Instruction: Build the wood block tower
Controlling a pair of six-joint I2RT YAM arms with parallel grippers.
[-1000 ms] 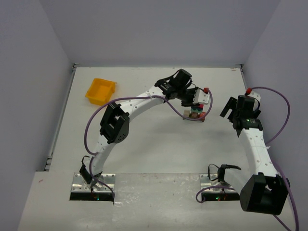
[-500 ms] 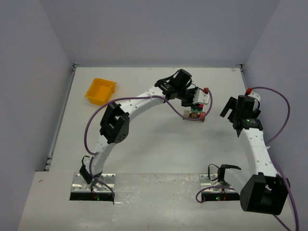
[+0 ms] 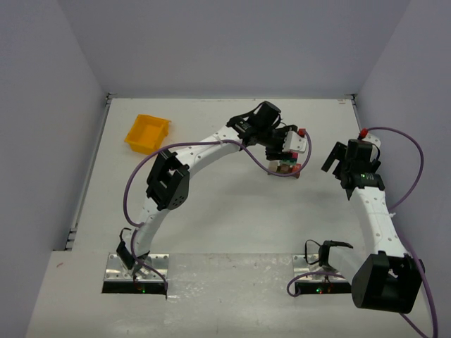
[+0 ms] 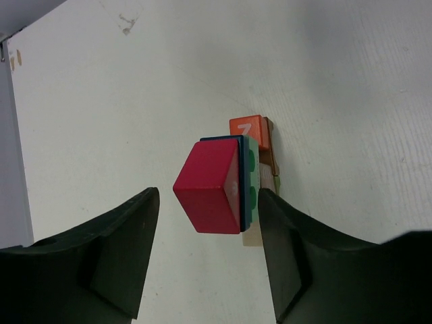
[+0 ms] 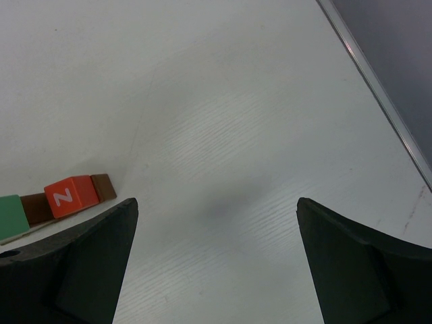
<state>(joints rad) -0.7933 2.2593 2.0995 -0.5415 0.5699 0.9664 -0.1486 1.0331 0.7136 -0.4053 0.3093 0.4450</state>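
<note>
The wood block tower point(image 3: 287, 169) stands mid-table. In the left wrist view it is seen from above: a red block point(image 4: 209, 185) on top, thin blue point(image 4: 219, 139) and teal point(image 4: 250, 177) blocks under it, an orange lettered block point(image 4: 248, 131) and brown and tan blocks lower down. My left gripper point(image 3: 283, 158) point(image 4: 209, 194) is open, its fingers on either side of the red block and holding nothing. My right gripper point(image 3: 337, 163) point(image 5: 216, 202) is open and empty over bare table to the tower's right. The right wrist view shows the orange block point(image 5: 67, 196) and a brown block point(image 5: 102, 187) at its left edge.
A yellow-orange plastic tray point(image 3: 146, 134) sits at the back left. White walls enclose the table on the left, back and right. The table's metal edge strip point(image 5: 378, 94) runs along the right side. Purple cables loop beside both arms.
</note>
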